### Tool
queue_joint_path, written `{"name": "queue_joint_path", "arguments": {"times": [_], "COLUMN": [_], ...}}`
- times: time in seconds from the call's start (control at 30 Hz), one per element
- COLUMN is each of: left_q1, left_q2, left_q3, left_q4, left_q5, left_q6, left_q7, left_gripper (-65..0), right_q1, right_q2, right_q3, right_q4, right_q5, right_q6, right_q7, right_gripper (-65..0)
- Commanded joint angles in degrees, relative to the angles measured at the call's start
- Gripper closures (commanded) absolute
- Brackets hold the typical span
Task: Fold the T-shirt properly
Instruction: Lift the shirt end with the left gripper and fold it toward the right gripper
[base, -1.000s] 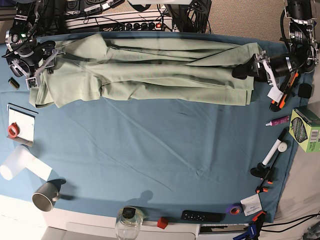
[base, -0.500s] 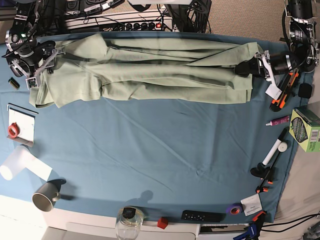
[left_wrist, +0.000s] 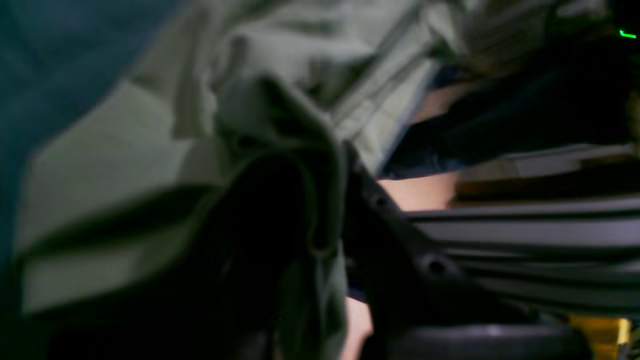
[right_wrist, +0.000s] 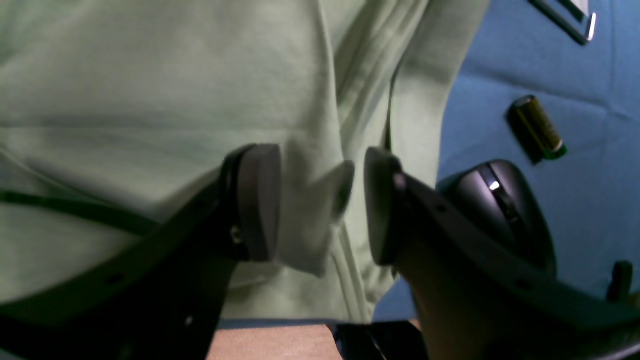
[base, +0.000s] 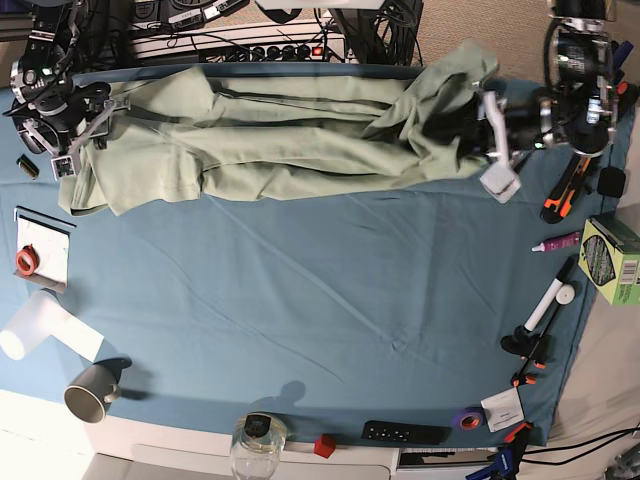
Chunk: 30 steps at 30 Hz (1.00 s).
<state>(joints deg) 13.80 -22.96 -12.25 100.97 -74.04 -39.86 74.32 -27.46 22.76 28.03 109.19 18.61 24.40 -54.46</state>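
T-shirt (base: 300, 140) hem newly bunched inward, left gripper (base: 478, 128) clamped on soft, creased cloth.

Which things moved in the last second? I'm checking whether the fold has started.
The left gripper closed on the T-shirt edge and lifted it, carrying it inward across the table cloth, so that end now bunches up. The right gripper stayed put, fingers apart around a fold of fabric.

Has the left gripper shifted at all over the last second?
Yes. In the base view the left gripper, shut on the T-shirt, has pulled that end inward, away from the orange-handled tool and toward the right gripper.
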Motion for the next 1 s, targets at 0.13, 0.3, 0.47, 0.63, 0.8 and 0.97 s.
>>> {"name": "queue_joint_path", "arguments": {"times": [0.13, 0.3, 0.47, 0.63, 0.8, 0.97], "left_q1": [-3.52, -6.8, -10.51, -14.14, -17.4, -19.76], "left_q2": [3.34, 8.26, 13.14, 17.2, 20.44, 21.75], "left_q3": [7.63, 18.84, 28.5, 33.79, 34.36, 34.36], "left_q4": [1.86, 1.84, 1.68, -1.25, -6.21, -10.05], "left_q5": [5.4, 14.29, 25.11, 32.09, 33.46, 33.38], "left_q6": [-0.14, -0.14, 1.38, 1.53, 3.45, 3.43], "left_q7": [-4.46, -8.5, -12.9, -16.2, -17.42, -17.42], "left_gripper": [0.0, 0.0, 0.0, 0.0, 0.0, 0.0], "right_q1": [2.21, 2.84, 2.84, 2.84, 2.84, 2.84], "right_q2": [-2.23, -4.09, -4.04, -4.04, -4.04, -4.04], "right_q3": [0.52, 0.52, 0.52, 0.52, 0.52, 0.52], "right_q4": [0.96, 0.96, 0.96, 0.96, 0.96, 0.96], "right_q5": [0.26, 0.46, 0.39, 0.42, 0.42, 0.42], "right_q6": [-0.04, 0.02, 0.0, 0.0, 0.0, 0.0], "right_q7": [1.57, 2.16, 2.12, 2.16, 2.21, 2.21], "right_gripper": [-27.0, -27.0, -27.0, -27.0, -27.0, -27.0]}}
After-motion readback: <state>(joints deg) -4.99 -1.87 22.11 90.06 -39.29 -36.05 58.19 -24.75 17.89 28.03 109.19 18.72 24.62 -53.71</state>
